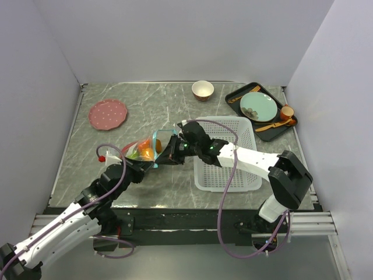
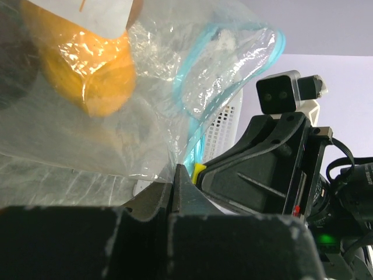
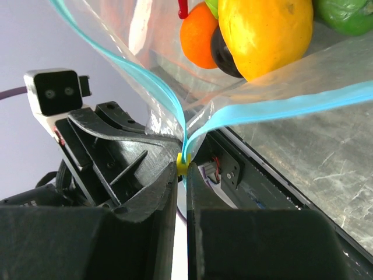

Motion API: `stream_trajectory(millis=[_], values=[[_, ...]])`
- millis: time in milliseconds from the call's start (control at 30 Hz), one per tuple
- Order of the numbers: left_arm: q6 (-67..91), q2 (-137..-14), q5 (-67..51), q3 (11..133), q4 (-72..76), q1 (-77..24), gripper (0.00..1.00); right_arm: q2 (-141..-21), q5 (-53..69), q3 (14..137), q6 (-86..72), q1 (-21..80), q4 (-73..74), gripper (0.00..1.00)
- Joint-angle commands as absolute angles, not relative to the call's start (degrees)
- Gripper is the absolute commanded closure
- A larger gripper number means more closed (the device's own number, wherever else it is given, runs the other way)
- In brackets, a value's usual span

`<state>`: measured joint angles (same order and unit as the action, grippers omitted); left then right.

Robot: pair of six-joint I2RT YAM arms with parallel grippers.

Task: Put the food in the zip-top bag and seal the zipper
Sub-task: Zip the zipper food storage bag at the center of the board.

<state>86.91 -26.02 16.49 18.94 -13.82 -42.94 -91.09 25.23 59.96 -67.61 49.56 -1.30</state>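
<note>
The clear zip-top bag [image 1: 144, 149] hangs between both grippers above the table, left of the basket. Inside it, the right wrist view shows a yellow fruit [image 3: 265, 32], an orange [image 3: 197, 38], a dark round fruit [image 3: 224, 57], a green fruit [image 3: 347, 13] and a red chili [image 3: 183, 9]. The teal zipper [image 3: 280, 108] gapes open in a V that meets at a yellow slider [image 3: 183, 163]. My right gripper [image 3: 182, 170] is shut on that slider. My left gripper [image 2: 175, 170] is shut on the bag's edge [image 2: 157, 157] beside the slider [image 2: 199, 170]. An orange [image 2: 96, 70] shows through the plastic.
A white mesh basket [image 1: 245, 175] stands just right of the grippers. A pink plate [image 1: 108, 114] lies at the back left and a small bowl [image 1: 202, 90] at the back centre. A black tray [image 1: 278, 133] with a teal plate, spoons and a cup sits at the back right.
</note>
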Motion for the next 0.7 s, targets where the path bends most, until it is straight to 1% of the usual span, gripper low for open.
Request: stream_trajectory(millis=[0, 367, 500, 633, 667], values=[[86.2, -24.7, 12.2, 18.2, -18.1, -43.2, 0.99, -87.1, 19.9, 61.3, -66.7, 46.1, -7.0, 0.90], [86.4, -22.6, 11.0, 17.1, -18.7, -43.3, 0.99, -88.2, 22.1, 61.5, -66.4, 46.1, -6.9, 0.90], [86.5, -23.4, 10.5, 16.3, -15.6, -43.3, 0.98, -89.2, 24.3, 62.4, -66.1, 47.2, -4.5, 0.91], [86.3, -25.3, 10.5, 16.3, -12.3, -43.2, 0.83, -88.2, 24.9, 60.2, -67.1, 48.9, -4.7, 0.91], [86.2, -26.2, 10.4, 16.4, -12.0, -43.3, 0.81, -88.0, 25.0, 59.4, -67.4, 49.1, -4.7, 0.91]])
